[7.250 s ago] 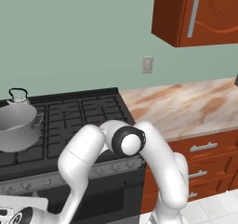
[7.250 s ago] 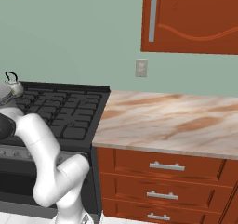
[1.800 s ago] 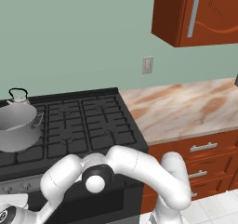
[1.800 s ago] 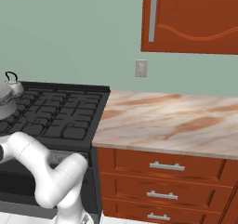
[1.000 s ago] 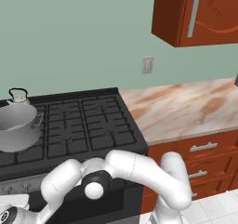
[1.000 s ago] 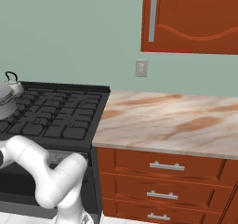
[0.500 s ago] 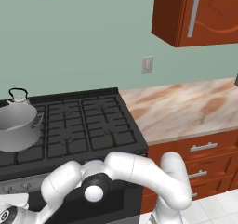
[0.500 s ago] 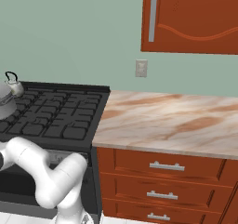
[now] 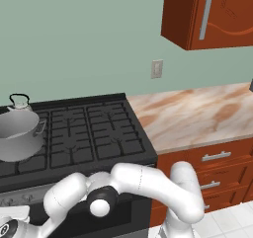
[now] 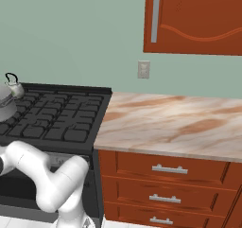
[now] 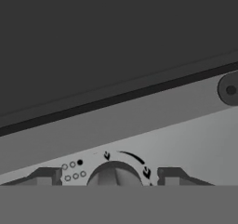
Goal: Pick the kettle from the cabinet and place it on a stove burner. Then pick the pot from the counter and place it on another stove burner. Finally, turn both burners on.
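Since the earlier frames the arm has folded down from above the range to its front, and its elbow now hangs low before the grey knob strip (image 9: 29, 195); the scene itself has not shifted. In the hand view the tool (image 11: 109, 177) faces a round stove knob (image 11: 114, 175), one dark finger tip (image 11: 44, 176) on each side of it, apart from it with grey panel showing between, so the tool stands apart and not yet clamped. A second knob (image 11: 230, 90) sits further along the strip. On the stove burners (image 9: 89, 133) the pot (image 9: 17, 133) rests at the left side, and the kettle (image 9: 20, 102) stands just behind it on the rear grate. The surface (image 10: 179, 123) lies beside the range, below the closed cabinet (image 10: 198, 19).
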You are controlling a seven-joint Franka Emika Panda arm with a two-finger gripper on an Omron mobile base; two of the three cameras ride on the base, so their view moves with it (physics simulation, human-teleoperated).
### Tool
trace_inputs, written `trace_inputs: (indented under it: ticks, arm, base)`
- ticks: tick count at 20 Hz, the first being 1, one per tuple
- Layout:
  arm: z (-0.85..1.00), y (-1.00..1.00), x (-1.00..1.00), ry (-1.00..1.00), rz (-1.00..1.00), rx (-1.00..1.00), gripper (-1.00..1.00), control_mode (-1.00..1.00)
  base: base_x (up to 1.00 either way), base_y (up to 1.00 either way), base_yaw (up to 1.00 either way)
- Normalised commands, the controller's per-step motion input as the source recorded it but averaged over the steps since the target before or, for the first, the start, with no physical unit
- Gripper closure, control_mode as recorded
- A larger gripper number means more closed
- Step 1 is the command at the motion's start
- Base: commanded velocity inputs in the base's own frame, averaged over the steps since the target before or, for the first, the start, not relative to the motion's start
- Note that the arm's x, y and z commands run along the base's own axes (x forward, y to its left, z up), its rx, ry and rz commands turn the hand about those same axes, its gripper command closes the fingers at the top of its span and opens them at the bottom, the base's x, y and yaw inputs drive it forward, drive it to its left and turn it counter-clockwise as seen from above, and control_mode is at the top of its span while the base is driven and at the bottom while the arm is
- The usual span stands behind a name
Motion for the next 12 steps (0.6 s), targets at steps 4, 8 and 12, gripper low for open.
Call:
trace_inputs:
  ticks: [4, 8, 12]
  arm:
    - [0.0, 0.02, 0.07, -0.01, 0.0, 0.0, 1.0, -1.0]
    - [0.02, 0.01, 0.03, 0.0, 0.0, 0.0, 1.0, -1.0]
    - [0.06, 0.0, 0.03, 0.0, 0.0, -0.04, 1.0, -1.0]
  base:
    - [0.0, 0.0, 0.0]
    - [0.0, 0.0, 0.0]
    - [0.0, 0.0, 0.0]
